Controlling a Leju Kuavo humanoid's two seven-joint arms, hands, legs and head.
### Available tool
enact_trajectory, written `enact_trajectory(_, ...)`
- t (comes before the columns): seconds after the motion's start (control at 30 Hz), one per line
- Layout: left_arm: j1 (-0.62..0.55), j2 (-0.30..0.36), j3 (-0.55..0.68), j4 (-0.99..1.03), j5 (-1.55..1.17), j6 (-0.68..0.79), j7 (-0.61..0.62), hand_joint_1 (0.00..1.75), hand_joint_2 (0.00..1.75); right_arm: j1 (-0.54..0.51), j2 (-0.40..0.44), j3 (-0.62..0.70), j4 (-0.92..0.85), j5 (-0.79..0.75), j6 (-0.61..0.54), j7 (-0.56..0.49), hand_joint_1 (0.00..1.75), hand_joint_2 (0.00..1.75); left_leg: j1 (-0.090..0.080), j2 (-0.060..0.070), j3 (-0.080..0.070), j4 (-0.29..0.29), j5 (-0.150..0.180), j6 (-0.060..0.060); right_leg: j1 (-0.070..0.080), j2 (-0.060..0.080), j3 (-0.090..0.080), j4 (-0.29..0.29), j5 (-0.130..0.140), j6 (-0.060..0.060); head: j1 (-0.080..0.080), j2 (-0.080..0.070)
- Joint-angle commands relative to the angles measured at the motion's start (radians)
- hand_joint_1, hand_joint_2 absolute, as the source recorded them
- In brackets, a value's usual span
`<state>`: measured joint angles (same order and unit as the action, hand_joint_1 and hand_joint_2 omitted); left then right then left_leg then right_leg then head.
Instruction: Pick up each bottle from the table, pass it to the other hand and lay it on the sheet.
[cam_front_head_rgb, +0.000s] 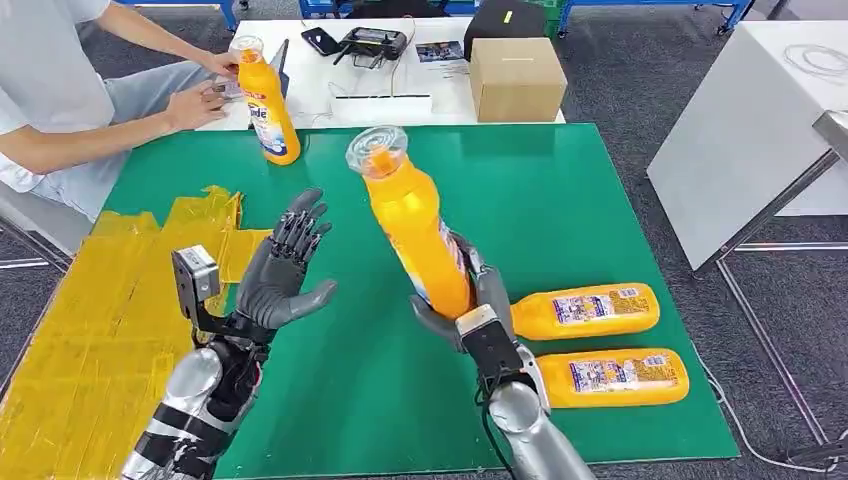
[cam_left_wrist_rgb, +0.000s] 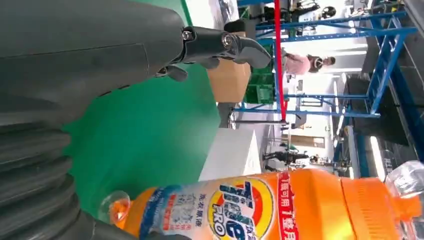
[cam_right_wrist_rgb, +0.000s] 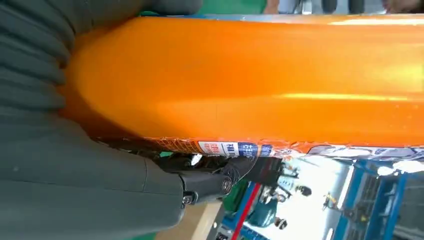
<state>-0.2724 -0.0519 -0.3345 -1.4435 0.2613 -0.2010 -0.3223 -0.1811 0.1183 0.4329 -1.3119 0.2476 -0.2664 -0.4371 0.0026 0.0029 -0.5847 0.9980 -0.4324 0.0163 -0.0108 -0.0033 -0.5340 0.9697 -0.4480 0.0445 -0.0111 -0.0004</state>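
My right hand (cam_front_head_rgb: 470, 305) grips an orange detergent bottle (cam_front_head_rgb: 412, 220) by its lower body and holds it upright above the green mat, clear cap on top, tilted a little to the left. The same bottle (cam_right_wrist_rgb: 250, 80) spans the right wrist view, and its label (cam_left_wrist_rgb: 235, 210) faces the left wrist camera. To the bottle's left my left hand (cam_front_head_rgb: 285, 265) is raised with fingers spread, holding nothing. Two more orange bottles (cam_front_head_rgb: 585, 310) (cam_front_head_rgb: 612, 377) lie on their sides at the mat's right. The yellow sheet (cam_front_head_rgb: 100, 330) covers the table's left side.
Another orange bottle (cam_front_head_rgb: 265, 100) stands upright at the green mat's (cam_front_head_rgb: 560, 200) far left edge. Behind it a white table carries a cardboard box (cam_front_head_rgb: 517, 78) and a controller (cam_front_head_rgb: 372, 42). A white panel (cam_front_head_rgb: 745, 130) stands to the right.
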Motion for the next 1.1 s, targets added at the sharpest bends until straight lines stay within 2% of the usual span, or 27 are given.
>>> enact_trajectory(0.03,-0.064,0.035,-0.058,0.041,-0.002,0.002,0.002,0.0,1.75,-0.047,0.003,0.095,0.061,0.009,0.042,0.001,1.75,1.75,0.001,0.001,0.001,0.0,-0.001,-0.001,0.001,0.001,0.001,0.0,0.0,-0.001,0.0,0.0)
enact_trajectory(0.13,-0.074,0.03,-0.064,0.049,-0.003,0.004,-0.001,0.0,1.75,-0.07,0.001,0.169,0.115,0.049,0.068,0.014,1.75,1.75,0.001,0.001,0.002,0.0,-0.001,-0.001,0.001,0.001,0.001,-0.001,0.0,-0.001,0.0,0.0)
enact_trajectory(0.33,-0.09,0.022,-0.074,0.071,-0.002,0.006,-0.002,0.0,1.75,-0.081,0.015,0.246,0.172,0.114,0.04,0.014,1.75,1.75,0.001,0.0,0.001,-0.001,0.0,-0.001,0.001,0.0,0.002,-0.001,0.0,-0.001,0.0,0.0)
enact_trajectory(1.1,-0.097,0.021,-0.111,0.098,-0.003,-0.029,-0.016,0.0,1.75,-0.104,0.012,0.27,0.217,0.136,0.031,0.026,1.75,1.75,0.001,-0.001,0.001,0.0,0.0,0.0,0.001,-0.001,0.001,-0.001,0.0,-0.001,0.0,0.0)
